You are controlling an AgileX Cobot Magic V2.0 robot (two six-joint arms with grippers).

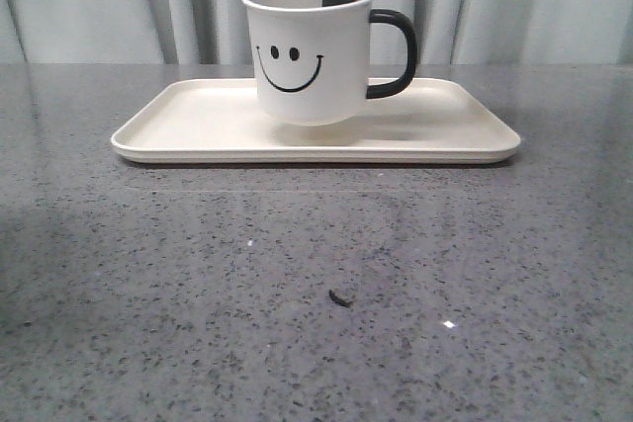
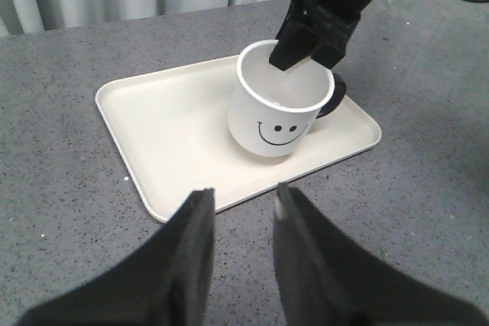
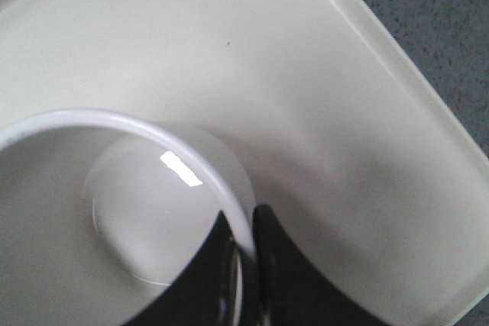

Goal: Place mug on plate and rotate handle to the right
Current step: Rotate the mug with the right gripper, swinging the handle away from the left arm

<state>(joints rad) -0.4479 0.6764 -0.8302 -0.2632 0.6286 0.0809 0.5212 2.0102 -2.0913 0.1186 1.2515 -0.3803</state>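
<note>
Over the middle of the plate (image 1: 198, 126), nearer its front edge, the mug (image 1: 307, 56) hangs pinched at its rim by the right gripper (image 3: 248, 246).

One finger sits inside the mug wall and one outside, beside the handle (image 1: 396, 51), which already points to the robot's right. The mug base looks just clear of the plate, though contact is hard to tell. Lower it straight down, keep it level, and release only once it rests flat. The left gripper (image 2: 243, 211) waits empty, jaws parted, well back from the plate.
</note>
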